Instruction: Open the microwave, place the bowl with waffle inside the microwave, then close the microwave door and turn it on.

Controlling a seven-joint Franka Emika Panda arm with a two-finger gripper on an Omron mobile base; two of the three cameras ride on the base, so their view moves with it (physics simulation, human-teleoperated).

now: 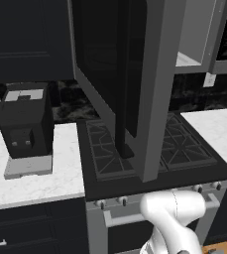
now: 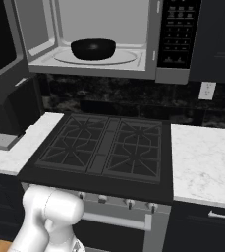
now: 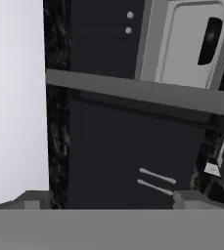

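The wide grey-framed microwave [image 2: 104, 37] hangs above the black gas stove [image 2: 104, 147] with its dark glass door [image 1: 122, 74] swung wide open toward nine o'clock. The small round black bowl [image 2: 93, 48] sits on the turntable inside the cavity, at twelve o'clock from the stove. The pincer [image 3: 106, 200] is released, its tips spread wide and grasping nothing.

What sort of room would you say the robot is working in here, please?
A rendered home kitchen, most likely: an open microwave hangs above a gas stove, marble-look counters flank it, and a coffee machine stands nearby.
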